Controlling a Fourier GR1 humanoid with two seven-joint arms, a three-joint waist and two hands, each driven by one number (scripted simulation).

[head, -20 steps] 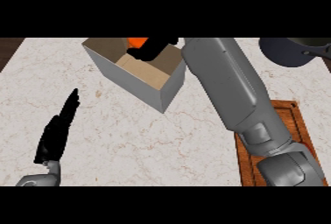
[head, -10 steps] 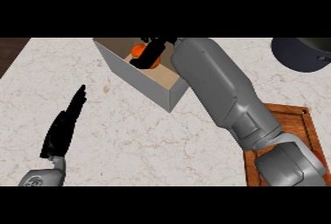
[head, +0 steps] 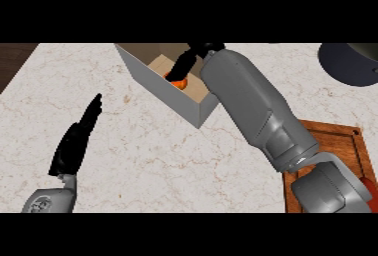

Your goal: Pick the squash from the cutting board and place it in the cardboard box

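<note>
The orange squash [head: 179, 83] is inside the open cardboard box [head: 174, 102] at the top centre, low against its inner wall and mostly hidden. My right hand [head: 187, 59] reaches down into the box from the long grey forearm, its dark fingers closed over the squash's top. The wooden cutting board [head: 345, 144] lies at the right edge, partly covered by my right arm, with no squash on it. My left hand [head: 75, 141] rests open at the lower left, fingers straight and pointing up, well apart from the box.
A dark round pot [head: 350, 63] stands at the top right corner. A small red-orange patch [head: 368, 184] shows by my right elbow at the board's near end. Pale marble counter [head: 170, 165] stretches between my two arms; its left edge runs at the upper left.
My right hand has gone down into the box with the squash, which was above the rim before. The left hand has stayed where it was.
</note>
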